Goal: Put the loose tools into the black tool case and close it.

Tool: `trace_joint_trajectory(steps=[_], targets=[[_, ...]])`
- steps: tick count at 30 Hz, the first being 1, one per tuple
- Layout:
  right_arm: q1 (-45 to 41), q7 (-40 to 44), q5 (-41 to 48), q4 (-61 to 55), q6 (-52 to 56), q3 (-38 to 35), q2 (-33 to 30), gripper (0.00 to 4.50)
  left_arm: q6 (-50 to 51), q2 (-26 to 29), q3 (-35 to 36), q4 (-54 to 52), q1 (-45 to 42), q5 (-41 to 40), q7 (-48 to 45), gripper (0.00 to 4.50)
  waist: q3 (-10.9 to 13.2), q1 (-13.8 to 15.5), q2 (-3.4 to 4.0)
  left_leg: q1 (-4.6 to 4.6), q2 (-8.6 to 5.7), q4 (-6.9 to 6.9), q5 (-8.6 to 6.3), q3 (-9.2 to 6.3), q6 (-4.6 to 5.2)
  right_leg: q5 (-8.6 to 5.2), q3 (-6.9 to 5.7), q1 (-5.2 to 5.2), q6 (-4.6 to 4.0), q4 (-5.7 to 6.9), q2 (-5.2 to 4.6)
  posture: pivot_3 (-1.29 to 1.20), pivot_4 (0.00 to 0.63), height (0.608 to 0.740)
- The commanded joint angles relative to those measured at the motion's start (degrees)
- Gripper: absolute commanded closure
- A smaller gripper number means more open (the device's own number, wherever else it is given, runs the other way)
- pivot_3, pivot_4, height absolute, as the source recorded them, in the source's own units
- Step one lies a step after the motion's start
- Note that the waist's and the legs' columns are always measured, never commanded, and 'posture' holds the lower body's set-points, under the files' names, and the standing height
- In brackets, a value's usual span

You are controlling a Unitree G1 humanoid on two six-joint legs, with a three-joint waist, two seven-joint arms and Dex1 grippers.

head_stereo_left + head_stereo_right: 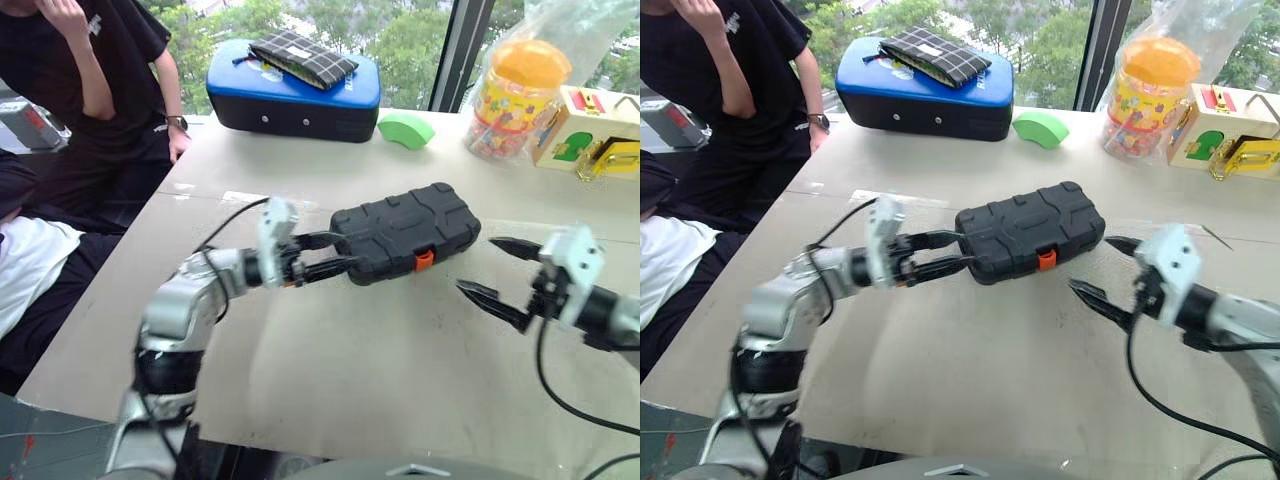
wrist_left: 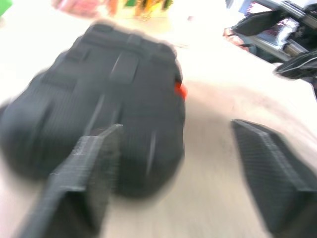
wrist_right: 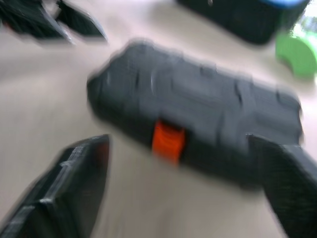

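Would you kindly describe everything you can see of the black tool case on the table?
The black tool case is a rounded rectangular box of ribbed, moulded plastic, shut, with a small orange latch on its near long edge. It lies flat on the pale table, set at a slant. The left end effector, open, reaches its left end, one finger over the lid; actual contact is unclear. The right end effector, open, stands apart from it.

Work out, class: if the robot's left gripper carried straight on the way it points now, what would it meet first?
Most likely the black tool case: the left gripper, jaws open, points at the case's near end, right beside it. Whether it touches is unclear.
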Motion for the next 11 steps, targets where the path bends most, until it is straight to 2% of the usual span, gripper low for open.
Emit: trace_joint_trajectory(steps=[1, 3, 5, 7, 11], targets=[[9.2, 8.3, 2.2, -1.7, -6.5, -11.1, 2.1, 0.0, -2.5, 4.3, 4.3, -6.3, 6.8, -1.6, -1.9, 0.09, 0.1, 0.0, -0.01, 0.04, 0.0, 0.06, 0.0, -0.01, -0.01, 0.0, -0.01, 0.04, 0.0, 0.02, -0.01, 0.0, 0.15, 0.74], [16.5, 11.8, 1.4, -1.9, -10.8, -16.4, 5.1, 0.0, -4.5, 7.4, 6.6, -7.8, 12.4, -0.9, -3.3, 0.09, 0.1, 0.0, 0.01, 0.07, -0.02, 0.01, 0.02, -0.01, -0.04, 0.0, -0.02, 0.07, 0.01, -0.01, -0.08, 0.0, 0.15, 0.74], [21.5, 13.4, 0.8, -1.5, -13.6, -19.1, 6.9, 0.0, -6.5, 9.9, 7.7, -8.8, 16.0, -0.7, -4.4, 0.09, 0.5, 0.0, 0.03, 0.47, -0.02, -0.17, 0.01, -0.02, -0.05, -0.03, -0.06, 0.45, -0.02, -0.16, -0.11, 0.0, 0.15, 0.74], [24.4, 14.1, 0.2, -0.7, -16.2, -20.5, 8.0, 0.0, -7.3, 11.2, 8.5, -8.8, 18.0, -1.3, -4.5, 0.09, 0.9, -0.1, 0.06, 0.9, -0.02, -0.31, 0.0, 0.07, -0.06, -0.17, -0.09, 0.87, -0.22, -0.22, -0.36, 0.0, 0.15, 0.74], [26.1, 14.0, -1.2, 1.1, -19.4, -19.8, 9.3, 0.0, -6.4, 11.9, 9.2, -7.7, 18.4, -3.7, -4.7, 0.09, 0.8, -0.2, -0.05, 0.91, -0.04, -0.28, 0.01, 0.36, -0.06, -0.21, -0.08, 0.89, -0.28, -0.21, -0.67, 0.0, 0.15, 0.74]])
